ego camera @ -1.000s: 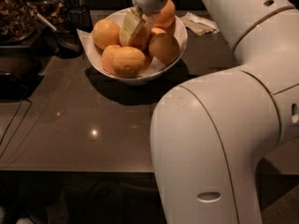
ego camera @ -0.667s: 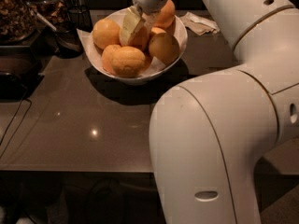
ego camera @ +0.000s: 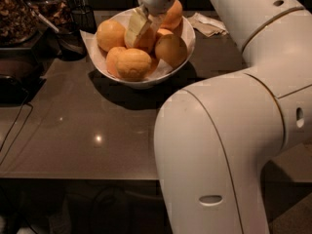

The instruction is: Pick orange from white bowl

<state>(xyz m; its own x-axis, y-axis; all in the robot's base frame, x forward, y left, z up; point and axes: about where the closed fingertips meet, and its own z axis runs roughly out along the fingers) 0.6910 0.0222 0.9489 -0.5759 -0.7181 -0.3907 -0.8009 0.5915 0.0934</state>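
Staying put over the past second, the robot's white two-finger gripper (ego camera: 144, 28) sits low among the fruit in the wide, glossy white bowl (ego camera: 146, 83), against the round, matte-skinned orange (ego camera: 150, 39) at the pile's middle. Whether it has a grip cannot be told, and no lift has begun. Neighbouring oranges (ego camera: 132, 65) crowd close. A dark glass jar (ego camera: 14, 13) stands far left and a crumpled paper napkin (ego camera: 207, 24) far right.

Arm reaching forward, gripper down.
The white arm (ego camera: 229, 140) bends at its elbow and extends away; the gripper (ego camera: 142, 29) points downward at top centre.
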